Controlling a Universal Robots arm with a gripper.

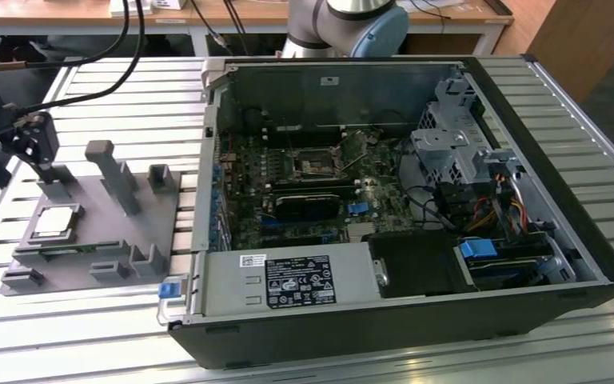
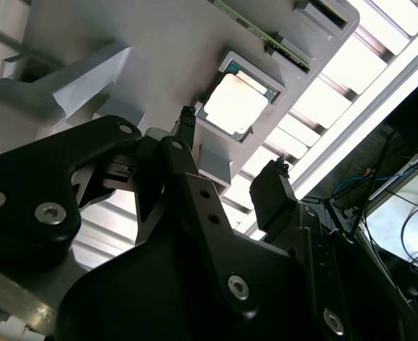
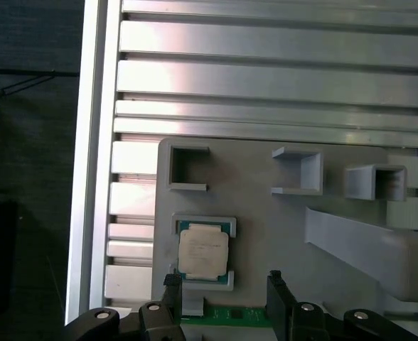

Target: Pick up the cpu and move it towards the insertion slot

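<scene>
The cpu (image 1: pixel 57 222) is a flat silvery square lying in a recess of the grey plastic fixture (image 1: pixel 125 236), at the exterior view's left. My gripper (image 1: pixel 37 150) hangs a little above that fixture, close to the cpu and not touching it. In both wrist views its black fingers stand apart and hold nothing. The cpu (image 3: pixel 203 254) lies just past the open gripper (image 3: pixel 223 279), and the cpu (image 2: pixel 236 103) shows beyond the gripper (image 2: pixel 232 144). The insertion slot (image 1: pixel 316 166) is a dark square socket with a metal frame on the motherboard inside the open computer case.
The fixture carries upright posts (image 1: pixel 112 172) and small pockets (image 3: pixel 188 167) near the cpu. A green board strip (image 3: pixel 230 315) lies at the fixture's edge. The case (image 1: pixel 414 304) has high walls, a drive cage (image 1: pixel 451 148) and cables. All stand on a slotted aluminium table (image 1: pixel 115 80).
</scene>
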